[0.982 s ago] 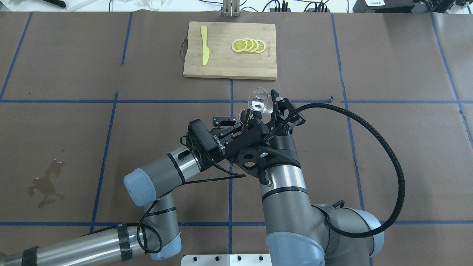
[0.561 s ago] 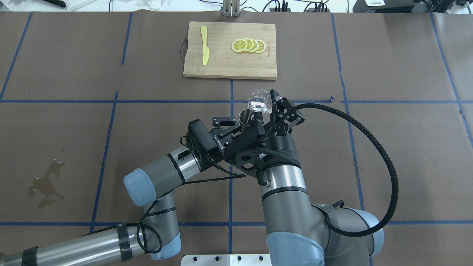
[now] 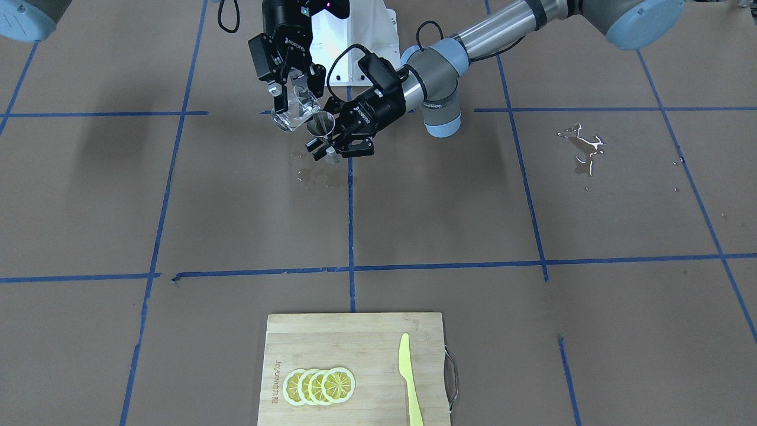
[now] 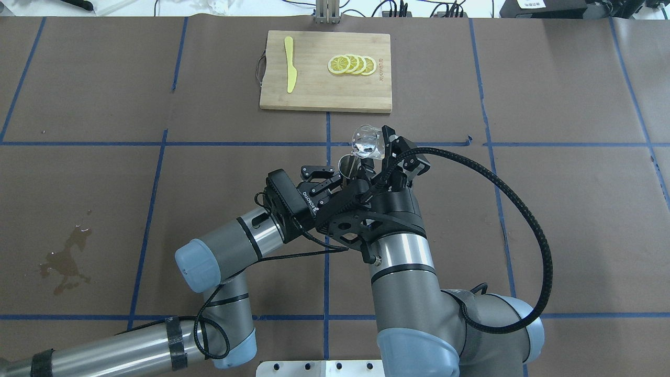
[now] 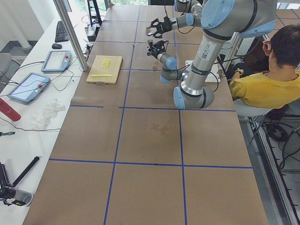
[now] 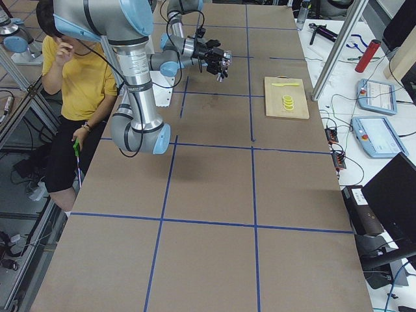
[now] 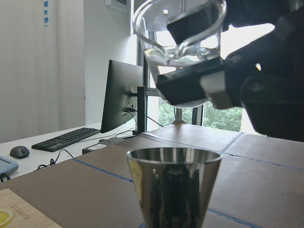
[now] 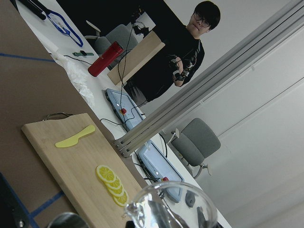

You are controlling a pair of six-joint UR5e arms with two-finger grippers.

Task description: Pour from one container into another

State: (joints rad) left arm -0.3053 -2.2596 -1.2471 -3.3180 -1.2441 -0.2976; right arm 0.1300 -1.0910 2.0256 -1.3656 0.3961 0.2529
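Note:
My right gripper is shut on the small clear glass cup, held in the air and tilted with its lip toward the steel jigger. My left gripper is shut on the jigger's waist and keeps it upright just below the cup. From the front, the cup leans over the jigger's open cone. In the left wrist view the jigger's rim sits under the glass cup, which holds a little clear liquid. I see no stream between them.
A wooden cutting board with lemon slices and a yellow knife lies at the far middle. Wet spots mark the paper below the grippers. A brown spill stains the left side.
My right wrist has rolled a little, tipping the glass cup further toward the jigger, and its cable has swung inward. The left arm and jigger have stayed put.

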